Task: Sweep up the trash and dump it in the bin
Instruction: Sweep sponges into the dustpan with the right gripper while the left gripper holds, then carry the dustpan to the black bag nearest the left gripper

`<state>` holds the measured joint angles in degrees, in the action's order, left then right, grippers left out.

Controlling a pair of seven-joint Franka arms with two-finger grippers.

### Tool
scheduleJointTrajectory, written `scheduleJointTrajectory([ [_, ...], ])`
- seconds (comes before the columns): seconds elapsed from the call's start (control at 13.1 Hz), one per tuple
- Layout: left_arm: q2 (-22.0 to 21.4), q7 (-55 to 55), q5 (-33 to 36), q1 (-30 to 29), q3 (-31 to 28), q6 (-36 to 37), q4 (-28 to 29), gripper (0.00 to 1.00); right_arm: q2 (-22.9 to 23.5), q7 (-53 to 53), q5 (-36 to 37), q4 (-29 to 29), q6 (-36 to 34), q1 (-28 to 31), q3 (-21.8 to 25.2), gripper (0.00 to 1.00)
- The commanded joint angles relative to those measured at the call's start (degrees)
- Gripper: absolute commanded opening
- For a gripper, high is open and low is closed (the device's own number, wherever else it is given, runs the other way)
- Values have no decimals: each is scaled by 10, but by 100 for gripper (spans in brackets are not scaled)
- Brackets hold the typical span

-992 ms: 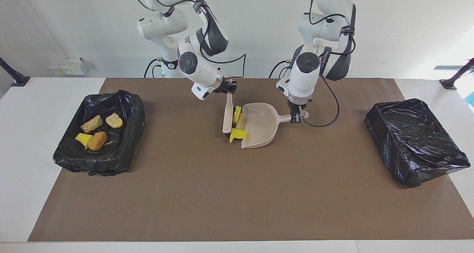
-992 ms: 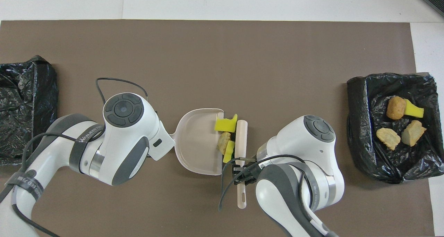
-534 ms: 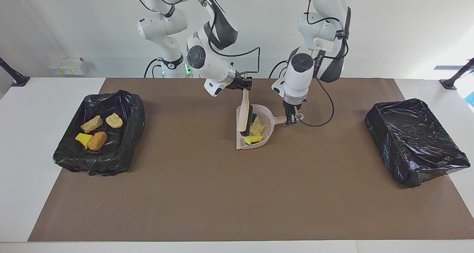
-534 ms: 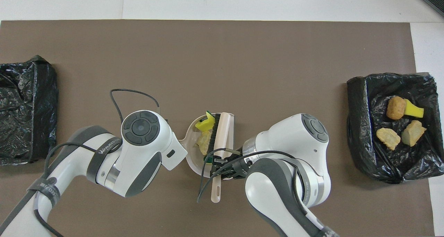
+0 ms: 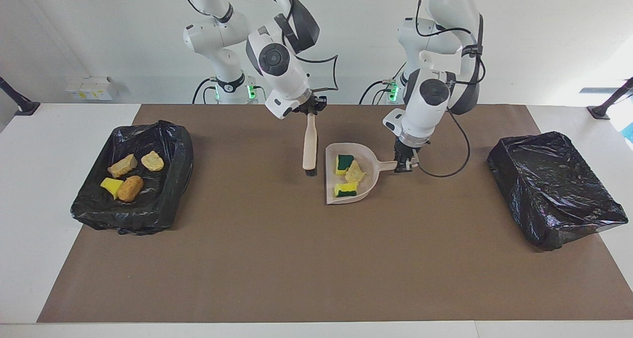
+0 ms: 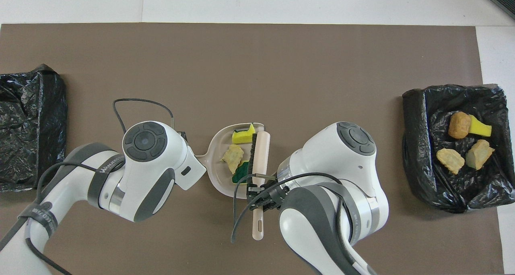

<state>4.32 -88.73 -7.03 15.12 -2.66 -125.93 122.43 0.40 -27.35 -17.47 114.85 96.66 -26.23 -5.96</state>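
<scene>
On the brown mat (image 5: 277, 259) that covers the desk (image 5: 44, 179), near the middle, we see a beige dustpan (image 5: 368, 182). Three bits of the trash lie in it: a yellow sponge with its green side up (image 5: 343, 163), a tan crusty lump (image 5: 354, 171) touching it, and a second yellow and green sponge (image 5: 345, 189) closest to the pan's open edge. The left gripper (image 5: 406, 163) comes down to the dustpan's handle (image 5: 387, 166), and its jaws are closed tight on that handle. The right gripper (image 5: 310, 108) holds the beige brush (image 5: 309, 147) near its middle, with its jaws pressed shut on it. The brush is held roughly level, just beside the open edge of the dustpan, with its dark bristles (image 5: 310, 171) at the bottom close to the mat; we cannot tell if they touch it. At the right arm's end of the desk stands a bin lined with a black bag (image 5: 163, 140). Four more bits of trash lie inside it: two tan lumps (image 5: 122, 166) (image 5: 152, 161), one orange-brown lump (image 5: 130, 188), and a yellow sponge wedge (image 5: 111, 185) touching that lump. At the left arm's end of the desk stands a second bin with a black bag (image 5: 554, 189) over it.
</scene>
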Motion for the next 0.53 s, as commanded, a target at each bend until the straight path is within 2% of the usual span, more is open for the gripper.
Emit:
scheduleJointTrajectory([
  [0.0,-6,-52,-13,-37,5,55,-47,0,-20,-3,3,47,33,-45,-2,0],
  [0.15,-5,-61,-12,-65,5,101,-87,0,4,-49,-5,51,75,-83,-3,0],
  [0.46,2,-77,-2,-132,1,195,-166,0,45,-93,-39,54,133,-120,-3,0],
])
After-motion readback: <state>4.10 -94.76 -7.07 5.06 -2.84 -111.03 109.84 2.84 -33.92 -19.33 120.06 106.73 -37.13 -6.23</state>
